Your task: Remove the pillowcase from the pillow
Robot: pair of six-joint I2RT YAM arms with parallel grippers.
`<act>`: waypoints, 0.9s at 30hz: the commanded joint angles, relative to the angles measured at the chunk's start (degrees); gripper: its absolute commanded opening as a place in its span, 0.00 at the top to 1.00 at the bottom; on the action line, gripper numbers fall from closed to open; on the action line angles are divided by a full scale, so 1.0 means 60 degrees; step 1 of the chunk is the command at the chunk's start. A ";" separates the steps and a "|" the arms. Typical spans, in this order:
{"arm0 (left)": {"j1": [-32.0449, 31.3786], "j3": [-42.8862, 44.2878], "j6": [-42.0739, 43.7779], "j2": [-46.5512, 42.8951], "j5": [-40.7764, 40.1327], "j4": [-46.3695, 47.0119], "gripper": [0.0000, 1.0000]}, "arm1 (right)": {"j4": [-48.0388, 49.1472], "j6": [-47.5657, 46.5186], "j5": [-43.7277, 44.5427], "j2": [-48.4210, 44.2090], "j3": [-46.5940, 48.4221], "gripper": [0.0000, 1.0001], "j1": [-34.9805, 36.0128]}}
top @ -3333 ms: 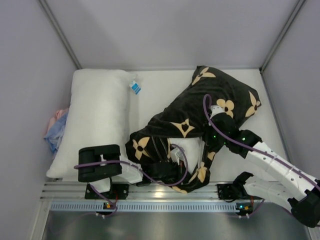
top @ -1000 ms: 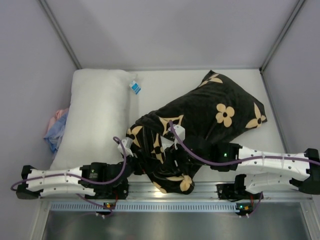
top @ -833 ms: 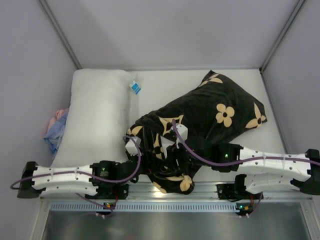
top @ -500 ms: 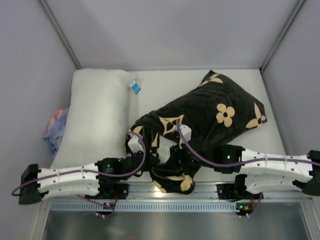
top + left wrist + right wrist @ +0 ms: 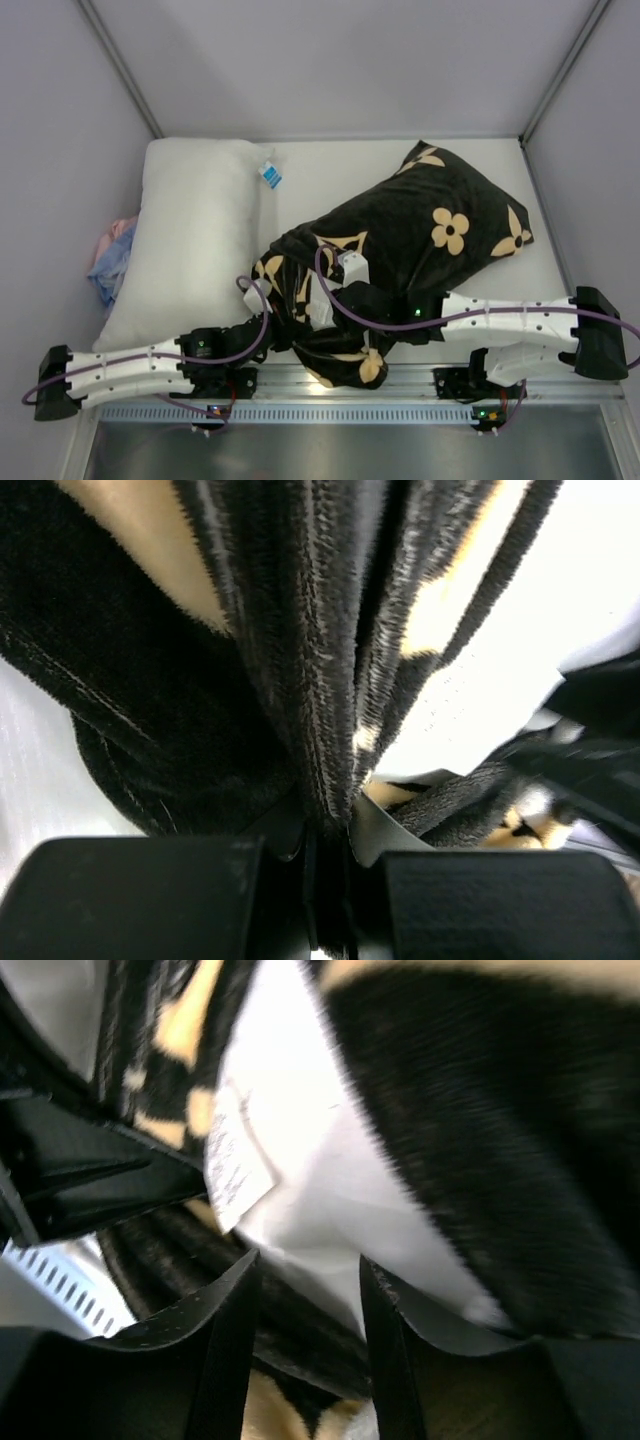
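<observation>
The black pillowcase (image 5: 440,215) with tan flowers lies from mid-table to the back right, its near end bunched between both arms. My left gripper (image 5: 268,305) reaches in from the left. The left wrist view shows that gripper (image 5: 328,825) shut on a fold of the pillowcase (image 5: 200,680). My right gripper (image 5: 318,308) comes in from the right at the same bunched end. In the right wrist view its jaws (image 5: 308,1270) stand apart around a white corner of the pillow (image 5: 320,1190), which carries a small white tag (image 5: 235,1160) and sits inside the pillowcase (image 5: 500,1110). From above the pillow is partly hidden.
A second white pillow (image 5: 195,235) with a blue tag (image 5: 270,176) lies along the left side. A pink-blue cloth bundle (image 5: 112,258) sits against the left wall. A metal rail (image 5: 300,385) runs along the near edge, and walls enclose the table.
The left gripper has closed on the pillowcase's fold. The right arm has pushed further left into the bunched end, its jaws widening around the pillow corner.
</observation>
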 commanded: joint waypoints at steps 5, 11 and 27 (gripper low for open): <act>-0.0024 -0.0324 0.0075 0.1296 0.1061 0.0565 1.00 | -0.1741 0.0379 0.2726 0.0064 0.0847 0.33 0.0004; -0.0024 -0.0032 0.0632 0.2439 0.1663 0.1680 1.00 | -0.2356 -0.0104 0.2565 0.1074 0.1608 0.01 0.0252; -0.0009 0.0013 0.0677 0.1035 0.1311 0.0552 1.00 | -0.2708 0.0143 0.3428 0.2394 0.1025 0.01 0.1205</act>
